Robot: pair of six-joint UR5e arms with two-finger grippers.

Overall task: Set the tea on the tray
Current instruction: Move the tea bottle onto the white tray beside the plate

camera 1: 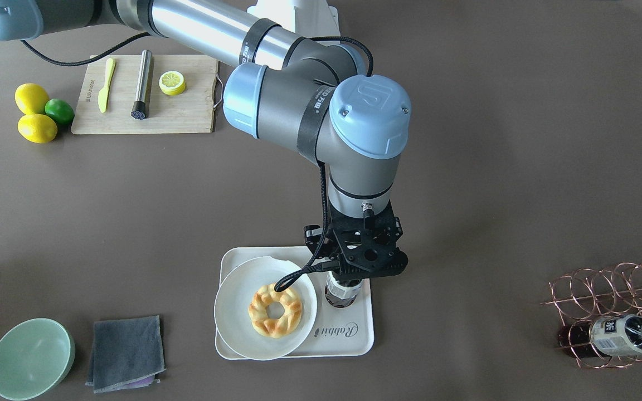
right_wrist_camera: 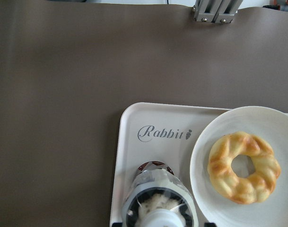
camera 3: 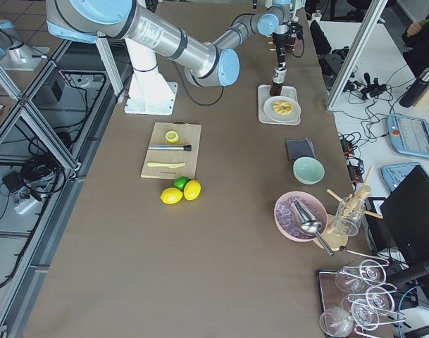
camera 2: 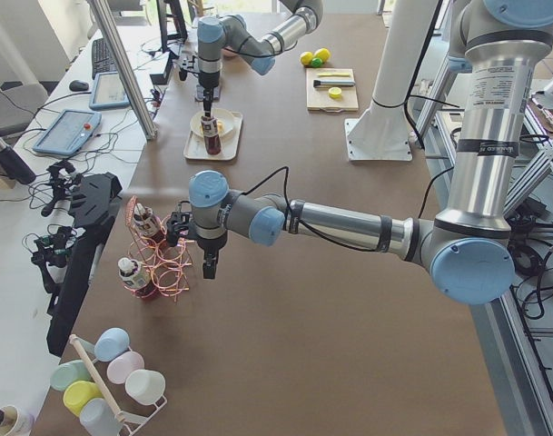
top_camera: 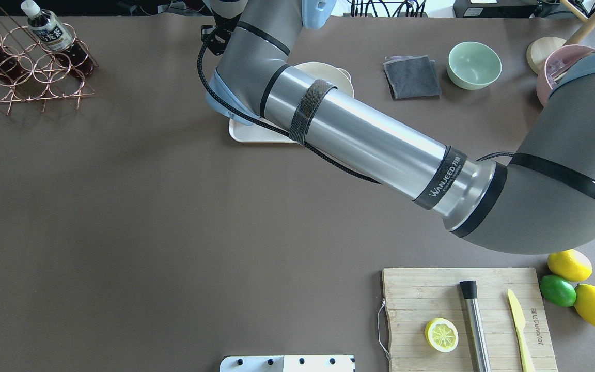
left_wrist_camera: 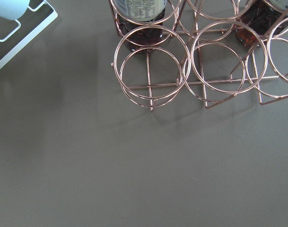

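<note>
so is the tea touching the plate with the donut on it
Apart. The right wrist view shows a strip of bare tray between the tea base and the plate rim.

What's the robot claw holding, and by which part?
The right claw sits over the top of the tea bottle, which stands on the tray; whether it grips cannot be told. The left claw holds nothing.

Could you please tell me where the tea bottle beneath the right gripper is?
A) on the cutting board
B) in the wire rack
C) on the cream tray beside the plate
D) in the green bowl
C: the tea stands upright on the tray, next to the plate.
</note>
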